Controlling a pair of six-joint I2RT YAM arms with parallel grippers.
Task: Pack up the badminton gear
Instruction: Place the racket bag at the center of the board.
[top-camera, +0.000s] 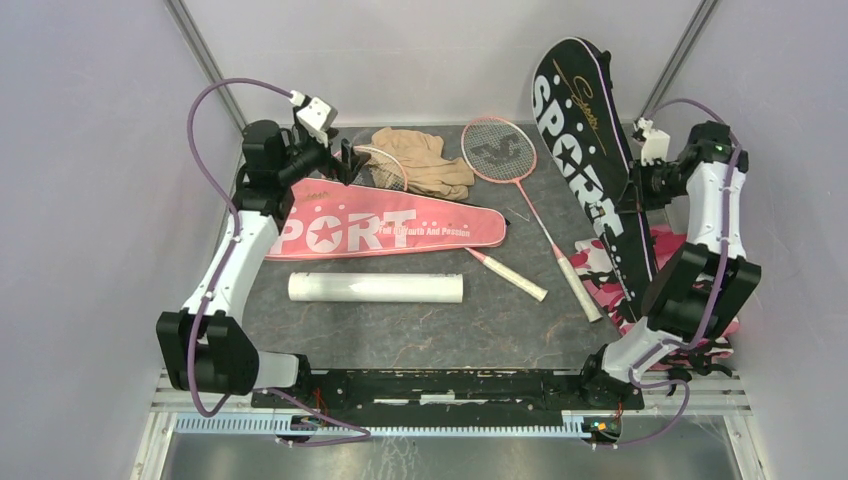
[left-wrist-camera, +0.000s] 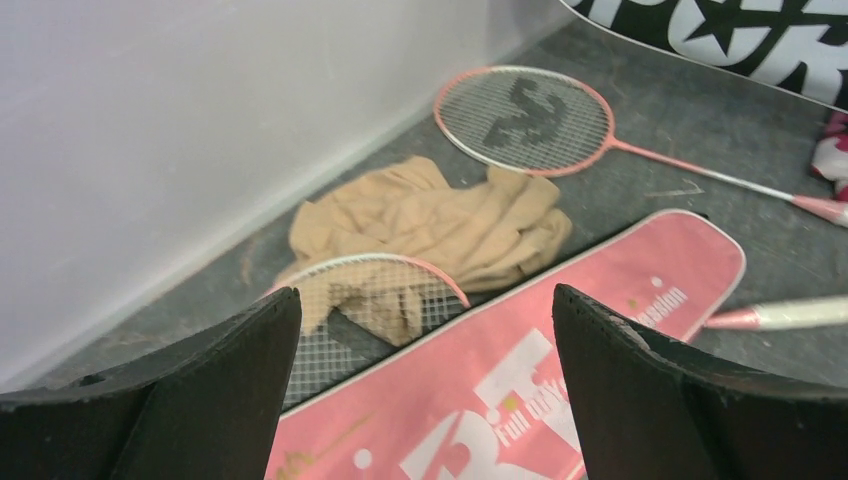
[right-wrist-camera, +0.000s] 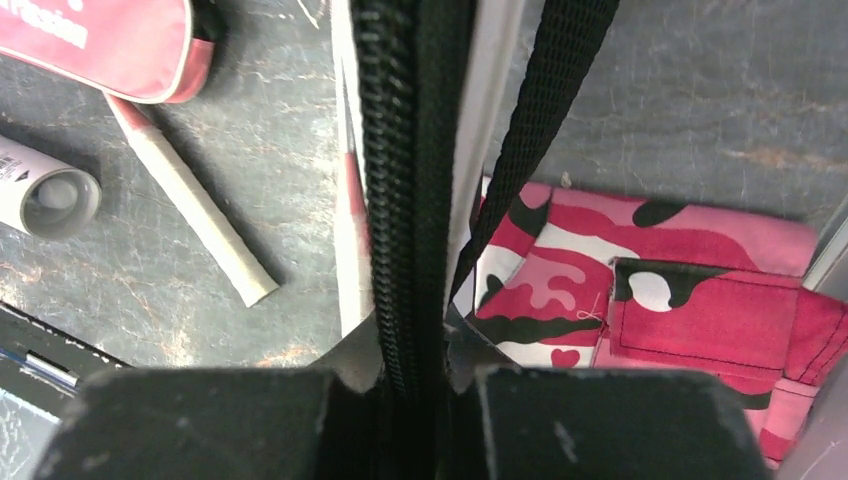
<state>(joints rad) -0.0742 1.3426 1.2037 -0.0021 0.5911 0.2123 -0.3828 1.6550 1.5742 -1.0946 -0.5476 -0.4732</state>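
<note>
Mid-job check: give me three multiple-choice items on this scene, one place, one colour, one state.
1. The right gripper holds a cover coloured: A pink; B black; C white.
2. The white tube lies: A inside the pink cover; B on top of it; C beside it, on its near side.
3. The left gripper is: A shut on the white tube; B open, holding nothing; C shut on the pink cover.
Answers: 1 B: its fingers clamp the black cover at the zipper. 2 C: the top view shows it flat there. 3 B: its fingers are spread with nothing between them.

Grey table (top-camera: 480, 335), pink cover (top-camera: 400, 232), white tube (top-camera: 375, 288), racket (top-camera: 498, 150)
</note>
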